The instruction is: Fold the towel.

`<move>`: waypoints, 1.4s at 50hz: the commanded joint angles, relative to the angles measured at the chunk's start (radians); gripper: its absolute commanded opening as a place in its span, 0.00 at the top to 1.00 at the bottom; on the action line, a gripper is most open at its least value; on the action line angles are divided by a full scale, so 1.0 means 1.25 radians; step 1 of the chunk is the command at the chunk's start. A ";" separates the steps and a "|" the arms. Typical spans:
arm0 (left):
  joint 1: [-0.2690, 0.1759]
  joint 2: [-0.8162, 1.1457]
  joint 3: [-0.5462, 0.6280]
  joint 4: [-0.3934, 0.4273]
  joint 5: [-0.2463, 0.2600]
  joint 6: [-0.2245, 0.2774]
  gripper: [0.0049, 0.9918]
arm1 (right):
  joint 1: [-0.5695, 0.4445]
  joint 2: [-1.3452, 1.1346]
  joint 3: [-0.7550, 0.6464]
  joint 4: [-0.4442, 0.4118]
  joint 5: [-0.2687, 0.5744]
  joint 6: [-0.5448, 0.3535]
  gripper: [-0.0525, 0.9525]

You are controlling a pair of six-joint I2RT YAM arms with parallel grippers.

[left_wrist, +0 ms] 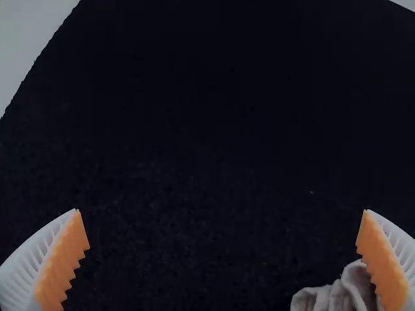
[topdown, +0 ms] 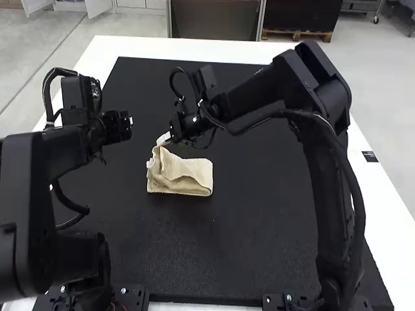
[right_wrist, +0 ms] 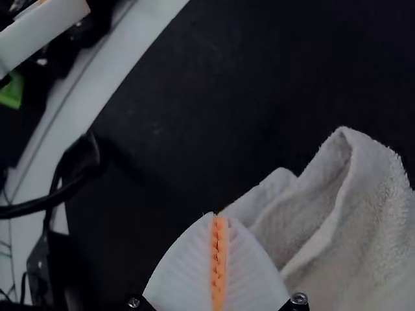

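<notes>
Cream towel [topdown: 189,170] on black mat [topdown: 259,227], folded small, one end rumpled and raised. Right gripper [topdown: 159,140] closed beside raised end. Left gripper [topdown: 130,120] open, fingers wide apart.

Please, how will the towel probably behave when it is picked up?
Probably floppy: the towel bends in soft, loose folds. It is likely light for its size, being only cloth. I would not expect it to slip easily, because its surface looks fuzzy.
</notes>
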 commanded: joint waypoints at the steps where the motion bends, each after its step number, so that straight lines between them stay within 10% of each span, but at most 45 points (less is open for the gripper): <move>1: 0.005 -0.026 0.001 0.007 -0.002 -0.010 0.02 | -0.015 -0.062 -0.027 -0.005 0.003 -0.059 0.97; 70: 0.005 -0.042 0.007 0.003 -0.002 -0.025 0.02 | 0.038 0.043 -0.116 0.132 0.046 -0.042 0.97</move>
